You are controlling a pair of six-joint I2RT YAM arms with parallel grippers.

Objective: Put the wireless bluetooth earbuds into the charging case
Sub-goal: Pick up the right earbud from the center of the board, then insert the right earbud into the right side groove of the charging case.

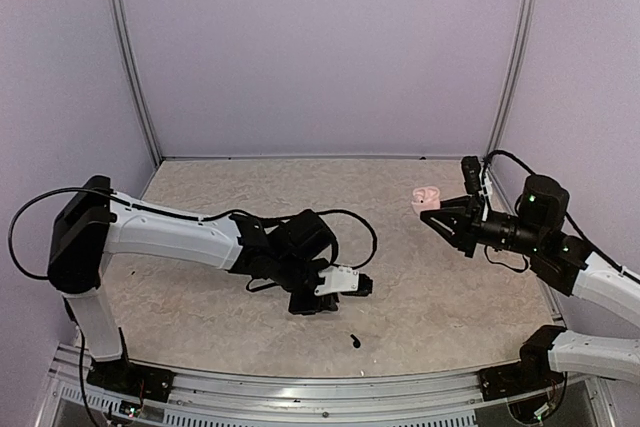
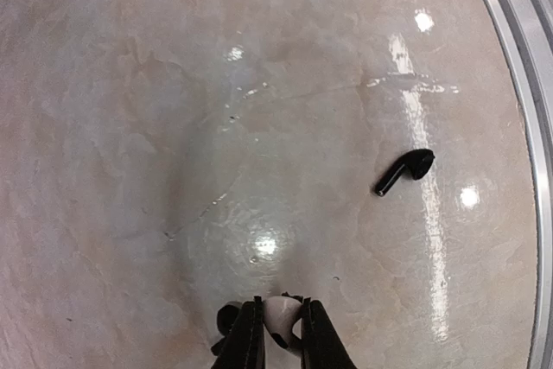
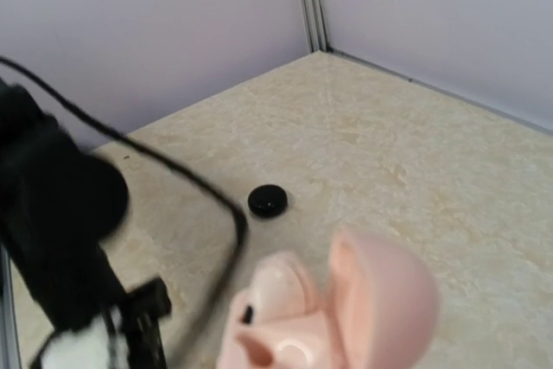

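One black earbud (image 1: 355, 339) is seen lying on the table (image 1: 450, 297) close to the near edge, about midway along it, just nearer that edge than the left hand (image 1: 360, 287). In the left wrist view this earbud (image 2: 404, 170) is shown on its side, its short stem pointed down-left, well apart from the fingers (image 2: 246, 339).

The left hand (image 2: 281, 308) is drawn almost closed, only a narrow gap being left between its two fingers. A small object (image 2: 278, 327), part pale with glare and part black, is pinched in that gap, and a black bit is seen beside the left finger. Whether this is the second earbud cannot be told.

The charging case (image 1: 428, 197), pale pink, is gripped at the tips of the right hand (image 1: 432, 213), which is closed tight on it. It is held towards the far edge of the table, right of the middle. In the right wrist view the case (image 3: 346, 308) is shown open, its hinged lid raised to the right and moulded wells seen in the base. A pale pink earbud is seen in one of the wells.

A small round black disc (image 3: 268, 201) is seen lying flat on the table beyond a black cable (image 3: 199, 187), apart from both hands.
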